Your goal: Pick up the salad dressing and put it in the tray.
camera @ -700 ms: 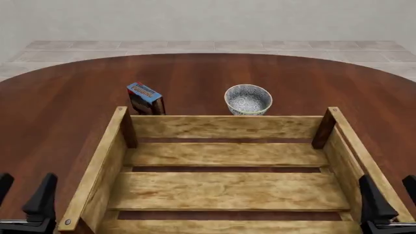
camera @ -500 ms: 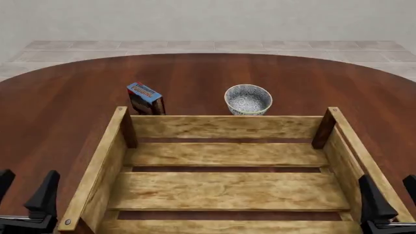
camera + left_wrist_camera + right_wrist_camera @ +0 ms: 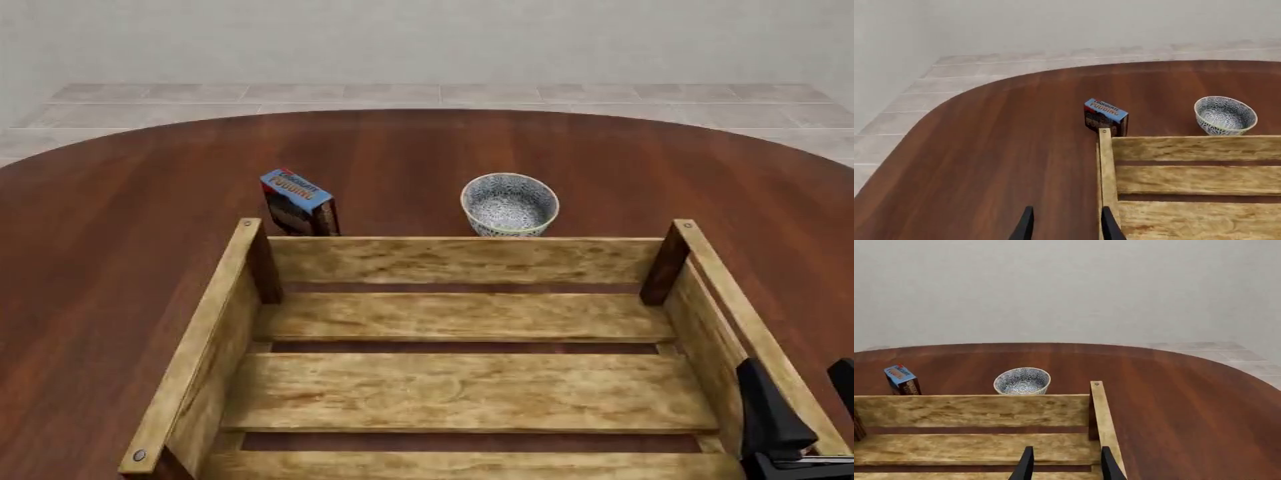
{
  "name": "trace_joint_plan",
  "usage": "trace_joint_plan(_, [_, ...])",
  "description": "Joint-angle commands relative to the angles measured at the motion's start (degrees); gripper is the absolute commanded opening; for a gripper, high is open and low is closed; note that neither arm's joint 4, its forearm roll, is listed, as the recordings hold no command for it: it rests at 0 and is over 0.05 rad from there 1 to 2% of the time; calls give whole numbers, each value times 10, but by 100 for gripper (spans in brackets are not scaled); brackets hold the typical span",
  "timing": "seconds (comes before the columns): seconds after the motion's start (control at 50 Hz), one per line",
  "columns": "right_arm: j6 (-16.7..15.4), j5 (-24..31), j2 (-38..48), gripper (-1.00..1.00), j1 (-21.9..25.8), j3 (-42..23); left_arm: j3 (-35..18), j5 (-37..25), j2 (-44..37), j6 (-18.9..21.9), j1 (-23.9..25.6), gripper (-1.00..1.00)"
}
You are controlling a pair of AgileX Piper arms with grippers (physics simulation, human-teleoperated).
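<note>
Light-wood tray [image 3: 461, 345] sits on the dark table [image 3: 120, 240], and I cannot see the salad dressing in any view. The right hand [image 3: 1063, 467] hovers over the tray's right wall, fingers apart, holding nothing. The left hand [image 3: 1063, 227] hangs beside the left wall, also parted. Ahead of both hands, past the far wall, stand a pudding box [image 3: 296, 200] and a speckled bowl [image 3: 509, 204].

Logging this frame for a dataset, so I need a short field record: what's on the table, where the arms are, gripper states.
tray: light-wood crate, nothing visible inside
salad dressing: not visible in any view
pudding box: behind tray's far left corner
bowl: behind tray's far wall
left gripper: open, by tray's left wall
right gripper: open, over tray's right wall
</note>
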State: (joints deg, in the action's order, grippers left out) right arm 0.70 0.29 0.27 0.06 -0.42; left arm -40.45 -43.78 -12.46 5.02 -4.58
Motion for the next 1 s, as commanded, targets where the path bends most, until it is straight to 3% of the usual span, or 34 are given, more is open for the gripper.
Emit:
trace_joint_plan(0.02, [1, 0, 0, 100, 0, 0, -197, -242, -47, 30, -109, 100])
trace_joint_plan(0.06, [1, 3, -1, 100, 0, -2, -187, -259, -47, 36, -110, 100])
trace_joint_plan(0.1, [0, 1, 0, 100, 0, 0, -162, -261, -58, 3, -118, 100])
trace_joint_plan(0.16, [1, 0, 0, 100, 0, 0, -135, -261, -68, -14, -133, 100])
trace_joint_plan(0.18, [1, 0, 0, 100, 0, 0, -144, -261, -68, -8, -142, 100])
trace_joint_plan(0.22, [0, 0, 0, 100, 0, 0, -126, -261, -67, 67, -155, 100])
trace_joint_plan(0.24, [0, 2, 0, 100, 0, -1, -117, -261, -73, 70, -162, 100])
trace_joint_plan(0.26, [0, 2, 0, 100, 0, -2, -119, -261, -85, 31, -165, 100])
trace_joint_plan(0.4, [0, 1, 0, 100, 1, -1, -111, -261, -86, 20, -181, 100])
trace_joint_plan(0.46, [1, 3, 0, 100, 1, -2, -81, -261, -65, 41, -193, 100])
trace_joint_plan(0.5, [0, -1, 1, 100, 1, 1, -81, -261, -54, 77, -218, 100])
trace_joint_plan(0.64, [0, -1, 1, 100, 1, 0, -54, -258, -46, 73, -231, 100])
trace_joint_plan(0.7, [0, -4, 2, 100, 1, 2, -56, -248, -49, 87, -249, 100])
trace_joint_plan(0.72, [1, -3, 2, 100, 1, 1, -57, -231, -48, 112, -268, 100])
trace_joint_plan(0.82, [0, -2, 2, 100, 1, 0, -39, -219, -52, 99, -275, 100])
trace_joint_plan(0.88, [0, -3, 2, 100, 1, 1, -19, -191, -47, 122, -293, 100])
trace_joint_plan(1.0, [1, 2, 1, 100, 1, -3, 30, -162, -55, 105, -309, 100])
